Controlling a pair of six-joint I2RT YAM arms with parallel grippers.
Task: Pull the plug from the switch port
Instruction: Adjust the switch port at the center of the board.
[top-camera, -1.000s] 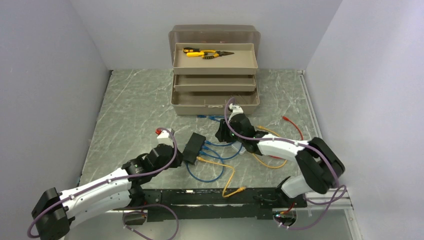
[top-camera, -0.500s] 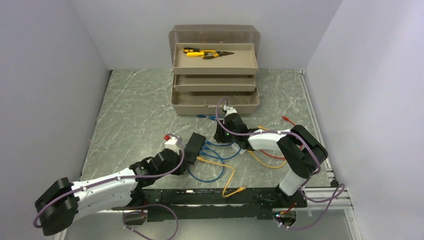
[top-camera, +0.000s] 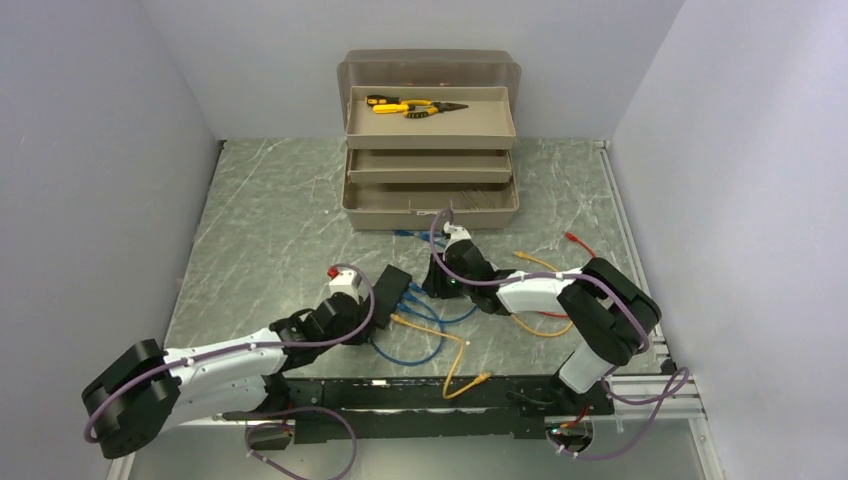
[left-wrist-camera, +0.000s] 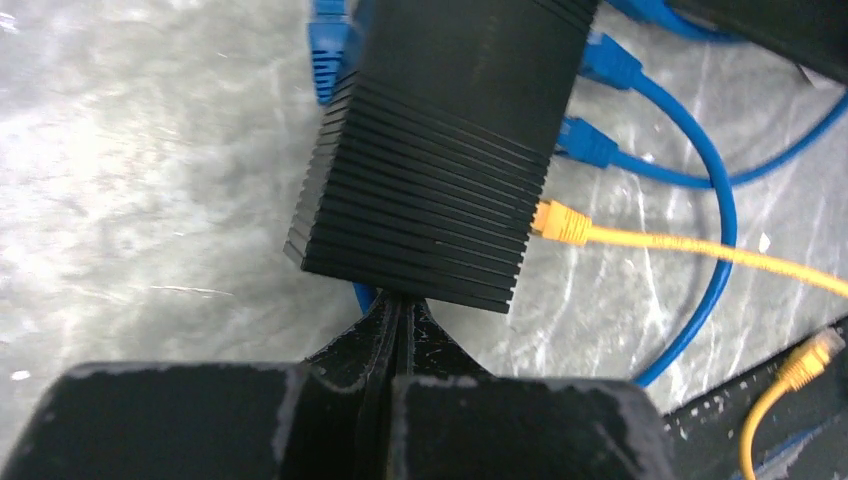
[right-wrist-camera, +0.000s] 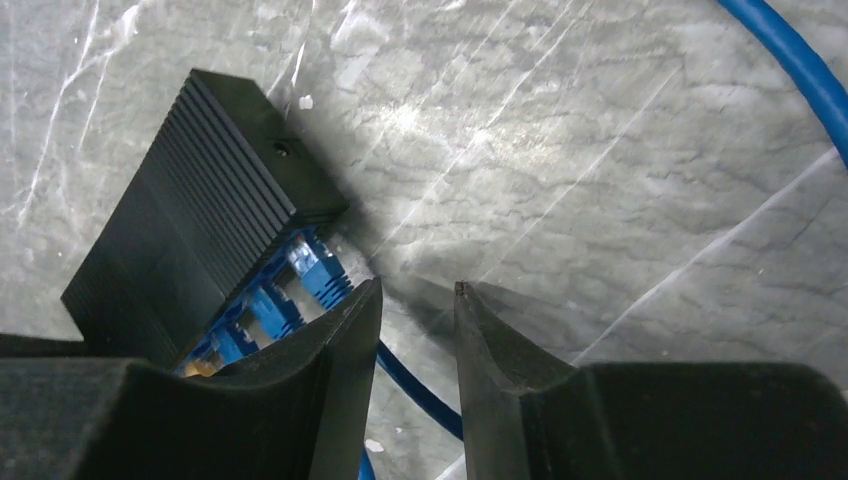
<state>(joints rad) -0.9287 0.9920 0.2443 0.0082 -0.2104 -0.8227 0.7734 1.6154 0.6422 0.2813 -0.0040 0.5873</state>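
Observation:
The switch (top-camera: 390, 291) is a flat black ribbed box (left-wrist-camera: 450, 150) lying on the marble table. Along its right edge sit blue plugs (left-wrist-camera: 585, 143) and a yellow plug (left-wrist-camera: 560, 222). My left gripper (left-wrist-camera: 400, 300) is shut, holding nothing, with its tips touching the switch's near short end. My right gripper (right-wrist-camera: 418, 290) stands open with a narrow gap, just right of the switch's far corner (right-wrist-camera: 190, 240). The end blue plug (right-wrist-camera: 322, 272) lies just outside its left finger (right-wrist-camera: 345, 340). A blue cable (right-wrist-camera: 420, 385) runs on the table below the gap. In the top view the right gripper (top-camera: 432, 285) is beside the socket row.
A tan tiered toolbox (top-camera: 430, 205) stands at the back with yellow-handled pliers (top-camera: 415, 106) in its top tray. Loose blue cable loops (top-camera: 410, 345), a yellow cable (top-camera: 455, 345) and a red cable (top-camera: 590, 255) lie around the switch. The black base rail (top-camera: 440, 395) runs along the near edge.
My right gripper has moved left up to the switch's socket row and its jaws have narrowed. My left gripper has come down at the switch's near end.

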